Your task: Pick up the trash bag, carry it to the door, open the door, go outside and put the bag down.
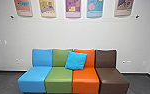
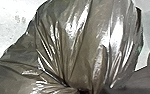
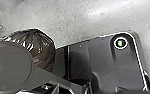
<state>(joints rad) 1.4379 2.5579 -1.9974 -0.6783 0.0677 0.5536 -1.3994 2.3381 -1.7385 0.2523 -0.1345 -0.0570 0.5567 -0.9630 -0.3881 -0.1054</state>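
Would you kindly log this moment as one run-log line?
glossy dark plastic trash bag: close to left wrist camera, hold unconfirmed | ahead: four-seat blue, green, orange, brown sofa, square blue cushion on it

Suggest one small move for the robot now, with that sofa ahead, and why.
I would probably turn the robot slowly away from the sofa rather than drive forward: it stands across the way ahead, with the wall behind it. A slow turn seems wise because the trash bag is bulky, its creases drawn together as if carried, and might swing.
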